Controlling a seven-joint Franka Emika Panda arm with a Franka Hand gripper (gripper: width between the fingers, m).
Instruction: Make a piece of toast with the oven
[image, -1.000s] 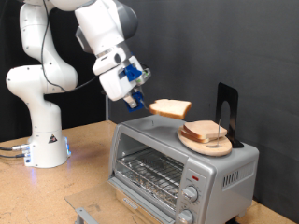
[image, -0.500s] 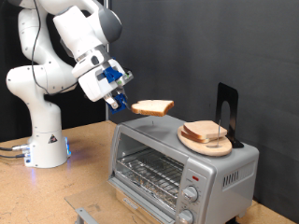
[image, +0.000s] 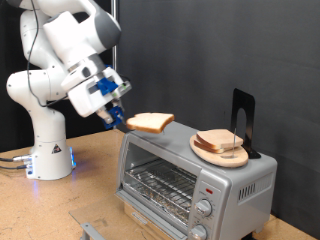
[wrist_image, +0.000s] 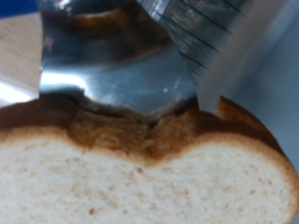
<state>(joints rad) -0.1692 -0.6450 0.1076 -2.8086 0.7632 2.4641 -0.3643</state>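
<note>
Silver toaster oven (image: 190, 175) on the tabletop with wire rack visible, gripper (image: 117, 115) clamped on a metal utensil carrying a piece of toast (image: 150, 122) held above the oven's left top edge, more bread on a round wooden plate (image: 220, 150) atop the oven

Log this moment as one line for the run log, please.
gripper: shut on metal utensil carrying piece of toast | toast: lifted, above oven top's left edge in exterior view | more bread: on wooden plate | oven door: open

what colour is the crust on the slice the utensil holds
Tan-brown on the piece of toast, clearest in the wrist view.
</note>
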